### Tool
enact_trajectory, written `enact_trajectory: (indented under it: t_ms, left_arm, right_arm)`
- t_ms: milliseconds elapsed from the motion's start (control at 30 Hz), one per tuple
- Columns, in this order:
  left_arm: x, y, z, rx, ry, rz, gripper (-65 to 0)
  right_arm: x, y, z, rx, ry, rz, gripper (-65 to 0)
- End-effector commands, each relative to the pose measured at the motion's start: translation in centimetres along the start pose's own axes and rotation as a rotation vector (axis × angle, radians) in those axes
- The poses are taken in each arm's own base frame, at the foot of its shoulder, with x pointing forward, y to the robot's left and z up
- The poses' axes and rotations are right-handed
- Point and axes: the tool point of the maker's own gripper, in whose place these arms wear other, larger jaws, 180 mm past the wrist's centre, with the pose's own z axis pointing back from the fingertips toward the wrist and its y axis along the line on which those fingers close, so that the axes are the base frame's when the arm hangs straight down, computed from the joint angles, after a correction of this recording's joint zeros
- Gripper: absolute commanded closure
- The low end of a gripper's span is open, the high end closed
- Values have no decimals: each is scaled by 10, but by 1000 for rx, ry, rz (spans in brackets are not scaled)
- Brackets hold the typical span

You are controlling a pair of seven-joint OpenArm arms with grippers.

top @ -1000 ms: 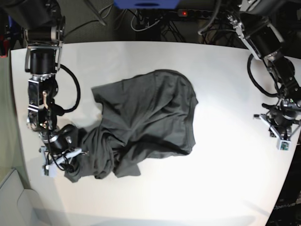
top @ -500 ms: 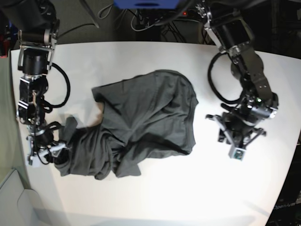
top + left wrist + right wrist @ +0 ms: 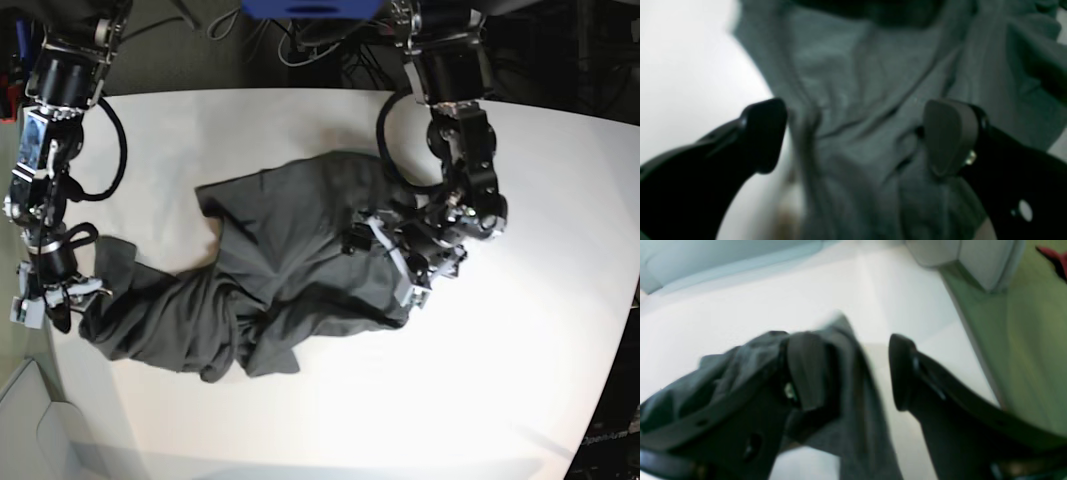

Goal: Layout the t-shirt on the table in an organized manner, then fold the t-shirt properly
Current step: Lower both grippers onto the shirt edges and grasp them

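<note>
The dark grey t-shirt lies crumpled on the white table, with one stretched part reaching toward the left edge. My left gripper hovers over the shirt's right edge. In the left wrist view this gripper is open, wrinkled t-shirt beneath and between its fingers. My right gripper sits at the table's left edge by the stretched end. Seen from the right wrist, that gripper has its jaws apart, and a fold of the t-shirt hangs against one of its fingers.
Cables and dark equipment lie beyond the table's far edge. A pale grey object stands off the near left corner. The right wrist view shows green floor past the table edge, close to the right gripper.
My left arm swung in from the table's right side to the shirt's right edge and opened. The right gripper drew the shirt's end leftward, then parted its jaws.
</note>
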Motion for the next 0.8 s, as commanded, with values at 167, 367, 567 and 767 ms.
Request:
enact_trajectory:
  t_ms: [167, 367, 567, 767]
  left_arm:
    - [29, -1, -11, -25, -58, 17, -641]
    - [26, 10, -21, 27, -52, 116, -638]
    - [25, 11, -21, 29, -54, 122, -403]
    - [24, 11, -21, 29, -50, 124, -81]
  right_arm:
    - [27, 0, 2, 8, -80, 17, -337]
    - [32, 14, 6, 37, -100, 25, -337]
    - [-3, 71, 13, 159, -41, -4, -337]
    - [-32, 108, 18, 229, 38, -33, -336]
